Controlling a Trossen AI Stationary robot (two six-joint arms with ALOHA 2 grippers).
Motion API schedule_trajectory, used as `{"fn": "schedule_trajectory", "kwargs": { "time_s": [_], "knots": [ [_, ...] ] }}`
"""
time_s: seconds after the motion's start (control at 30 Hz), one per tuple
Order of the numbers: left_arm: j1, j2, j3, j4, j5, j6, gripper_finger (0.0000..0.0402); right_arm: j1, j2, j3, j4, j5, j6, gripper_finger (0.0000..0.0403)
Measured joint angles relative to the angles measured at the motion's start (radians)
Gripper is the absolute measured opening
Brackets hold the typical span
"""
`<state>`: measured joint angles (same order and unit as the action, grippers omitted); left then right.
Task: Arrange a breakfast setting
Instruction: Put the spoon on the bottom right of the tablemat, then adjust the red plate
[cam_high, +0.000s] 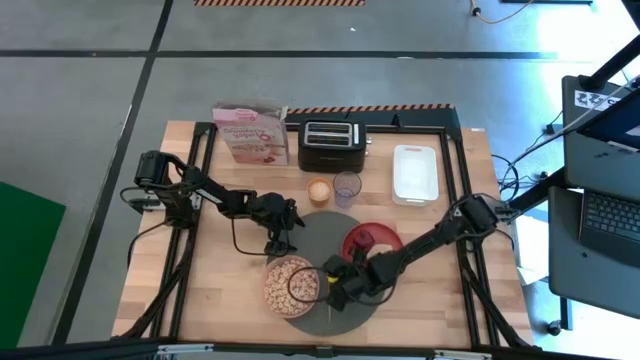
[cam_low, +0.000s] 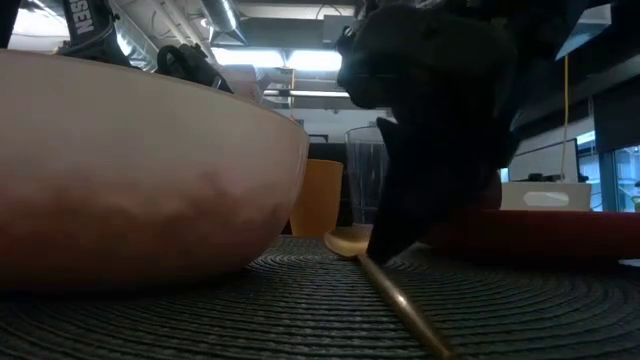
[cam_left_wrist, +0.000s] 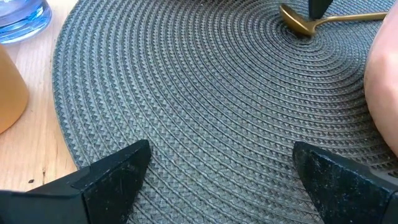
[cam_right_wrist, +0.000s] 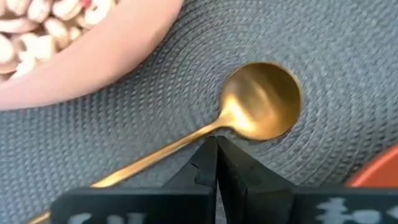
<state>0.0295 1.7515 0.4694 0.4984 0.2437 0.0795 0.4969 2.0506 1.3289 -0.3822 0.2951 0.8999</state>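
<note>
A round dark-grey mat (cam_high: 322, 228) lies at the table's near middle. On it stand a pale bowl (cam_high: 290, 284) of tan cereal (cam_right_wrist: 37, 15) and, at its right edge, a red plate (cam_high: 372, 243). A thin golden spoon (cam_right_wrist: 261, 99) lies flat on the mat between bowl and plate, its handle (cam_low: 400, 300) pointing to the near edge. My right gripper (cam_right_wrist: 216, 140) is shut and comes down beside the spoon. My left gripper (cam_left_wrist: 221, 162) is open, down at the mat's left part (cam_high: 283, 240), holding nothing. My right gripper holds its shut fingertips (cam_right_wrist: 208, 155) just beside the spoon's neck (cam_right_wrist: 219, 126), where the handle meets the spoon's bowl. The fingers slant down from the table's right and end beside the handle. The spoon stays flat on the mat.
Behind the mat stand an orange cup (cam_high: 319, 190) and a clear glass (cam_high: 347, 187). At the far edge are a cereal box (cam_high: 250, 132), a black toaster (cam_high: 330, 145) and a white tray (cam_high: 415, 172).
</note>
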Motion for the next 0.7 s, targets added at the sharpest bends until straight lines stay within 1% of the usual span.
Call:
{"fn": "schedule_trajectory", "kwargs": {
  "time_s": [0.13,0.23,0.3,0.43,0.53,0.6,0.7],
  "knots": [
    [0.0,0.0,0.0,0.0,0.0,0.0,0.0396,0.015,0.0,0.003,0.022,0.007,0.018,0.0007],
    [0.0,0.0,0.0,0.0,0.0,0.0,0.0396,0.023,0.0,0.055,-0.033,0.022,0.02,0.0007],
    [0.0,0.0,0.0,0.0,0.0,-0.001,0.0396,0.027,0.0,0.109,-0.101,0.068,0.019,0.0007],
    [0.0,0.0,-0.001,0.011,0.001,-0.02,0.0396,0.035,0.0,0.248,-0.329,0.181,0.03,0.0007],
    [0.0,0.001,-0.004,0.039,0.001,-0.063,0.0396,0.05,-0.001,0.33,-0.513,0.281,0.095,0.0007],
    [0.0,-0.007,-0.004,0.054,0.001,-0.099,0.0396,0.069,0.0,0.379,-0.663,0.358,0.191,0.0007],
    [0.0,-0.037,-0.005,0.055,0.001,-0.138,0.0396,0.108,-0.002,0.418,-0.884,0.438,0.411,0.0007]
  ]
}}
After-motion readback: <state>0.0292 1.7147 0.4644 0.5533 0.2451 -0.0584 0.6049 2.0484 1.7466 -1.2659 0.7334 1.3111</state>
